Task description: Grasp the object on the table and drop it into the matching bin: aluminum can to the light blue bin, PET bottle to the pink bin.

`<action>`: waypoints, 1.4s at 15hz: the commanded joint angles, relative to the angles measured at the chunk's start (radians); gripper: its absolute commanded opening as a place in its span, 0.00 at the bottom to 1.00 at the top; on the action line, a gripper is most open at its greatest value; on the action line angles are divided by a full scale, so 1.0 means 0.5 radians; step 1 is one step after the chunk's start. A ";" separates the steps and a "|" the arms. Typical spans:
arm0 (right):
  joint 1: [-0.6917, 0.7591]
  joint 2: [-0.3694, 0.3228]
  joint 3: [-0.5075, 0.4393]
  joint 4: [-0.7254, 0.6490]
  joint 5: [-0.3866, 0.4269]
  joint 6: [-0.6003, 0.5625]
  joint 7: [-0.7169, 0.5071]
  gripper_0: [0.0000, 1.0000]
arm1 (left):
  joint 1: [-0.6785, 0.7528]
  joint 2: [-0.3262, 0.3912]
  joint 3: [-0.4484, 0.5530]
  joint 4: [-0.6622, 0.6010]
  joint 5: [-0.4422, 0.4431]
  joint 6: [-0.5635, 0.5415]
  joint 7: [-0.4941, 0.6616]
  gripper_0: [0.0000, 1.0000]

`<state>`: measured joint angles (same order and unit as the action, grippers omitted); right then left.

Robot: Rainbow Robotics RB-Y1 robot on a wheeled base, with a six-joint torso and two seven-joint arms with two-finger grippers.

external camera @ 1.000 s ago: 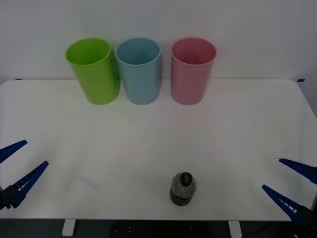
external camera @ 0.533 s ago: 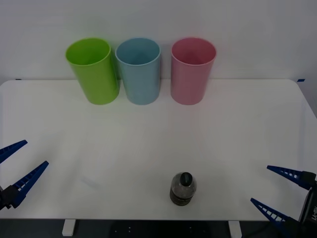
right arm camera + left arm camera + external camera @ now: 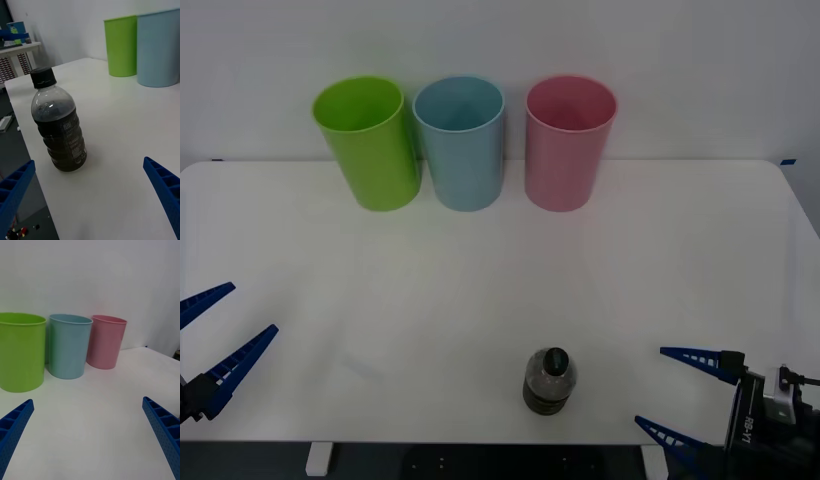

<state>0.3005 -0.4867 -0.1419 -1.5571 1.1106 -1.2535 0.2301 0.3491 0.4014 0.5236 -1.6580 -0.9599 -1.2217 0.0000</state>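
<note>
PET bottle (image 3: 550,381) upright near table (image 3: 480,290) front edge; bins apparently along the back

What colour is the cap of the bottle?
Black; the bottle cap shows best in the right wrist view.

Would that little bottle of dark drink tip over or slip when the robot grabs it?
The PET bottle stands upright on a narrow base, so a sideways nudge might topple it. It looks nearly full, so probably steady and fairly heavy. Its smooth ribbed plastic may slip a little.
</note>
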 commanded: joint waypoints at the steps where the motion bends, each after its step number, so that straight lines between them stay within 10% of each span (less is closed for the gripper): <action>1: -0.061 -0.005 0.127 0.025 0.000 0.071 0.012 1.00 | 0.000 0.000 0.000 0.000 0.000 0.000 0.000 1.00; 21: -0.297 -0.011 0.775 0.028 0.009 0.629 0.310 1.00 | 0.000 0.000 0.000 0.000 0.000 0.000 0.000 1.00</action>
<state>0.1566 -0.4913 0.2351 -1.5439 1.1157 -0.9531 0.3852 0.3491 0.4014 0.5236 -1.6581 -0.9599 -1.2217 0.0000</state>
